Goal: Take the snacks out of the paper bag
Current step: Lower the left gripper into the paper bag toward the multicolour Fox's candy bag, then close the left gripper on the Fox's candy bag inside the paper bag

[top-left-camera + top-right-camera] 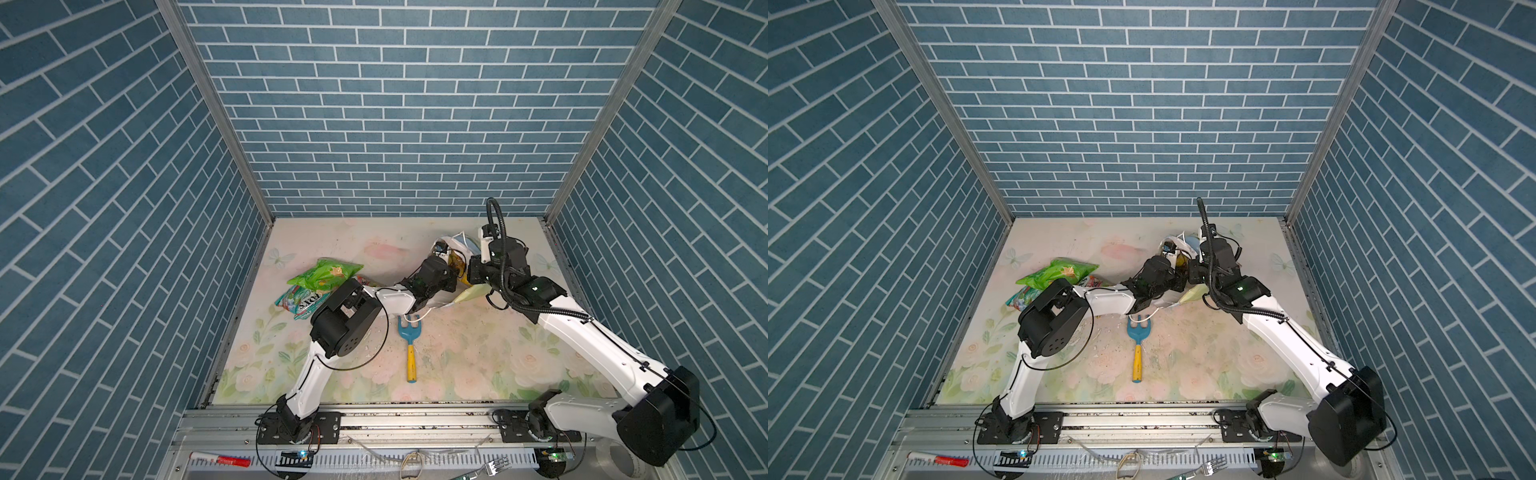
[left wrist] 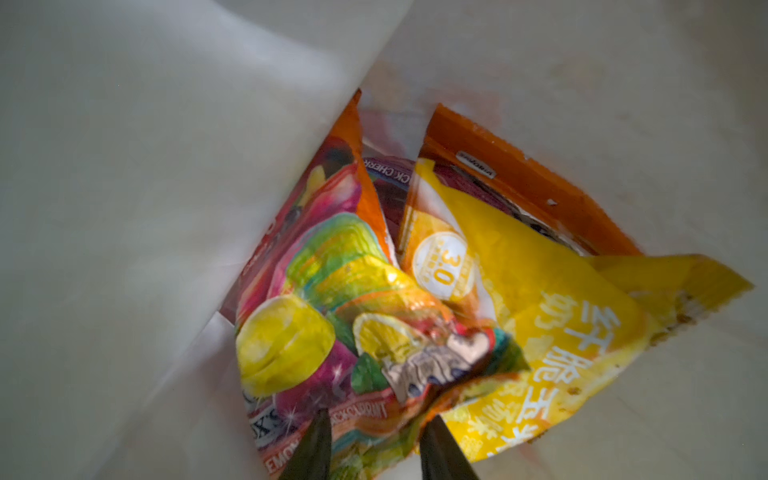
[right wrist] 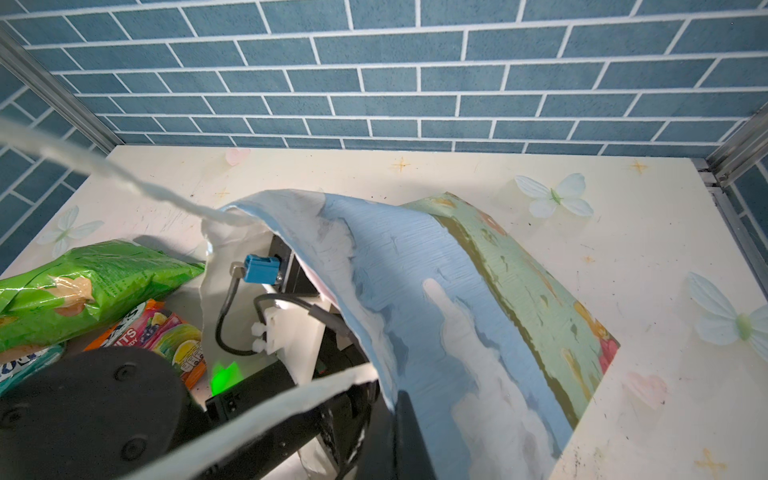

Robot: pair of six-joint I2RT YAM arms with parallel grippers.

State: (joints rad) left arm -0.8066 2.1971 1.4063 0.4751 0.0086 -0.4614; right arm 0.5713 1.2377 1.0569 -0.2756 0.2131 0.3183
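Three snacks lie out on the counter, left of centre in both top views: a green packet, a teal-white packet and an orange packet beside them. The paper bag sits right of centre, on the counter's far side. We note the right gripper pressed together on its rim. Inside the bag, the left gripper straddles a fruit-print packet next to a yellow packet; whether it pinches, we cannot tell.
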